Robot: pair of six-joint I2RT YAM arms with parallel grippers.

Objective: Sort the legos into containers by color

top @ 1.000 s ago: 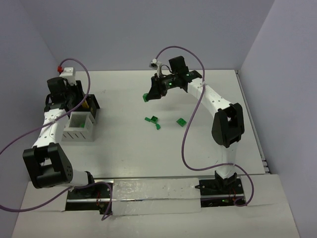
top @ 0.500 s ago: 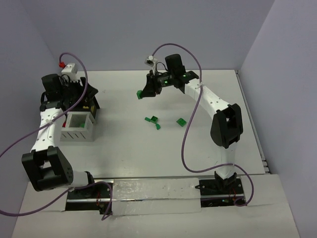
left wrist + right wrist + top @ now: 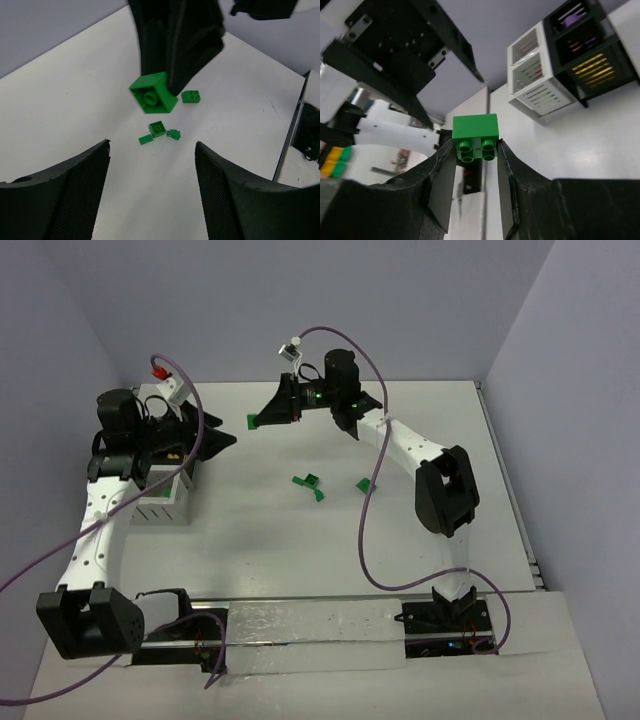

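Two grippers are facing each other near the white slatted box (image 3: 160,506): our left gripper (image 3: 218,438) is gaping wide, apparently awaiting a handover, while our right gripper (image 3: 265,417) is clamping a green brick (image 3: 253,422) aloft between them.

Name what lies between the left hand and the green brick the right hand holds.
Nothing. The top view shows only bare table between the open left hand and the green brick, clamped in the right hand.
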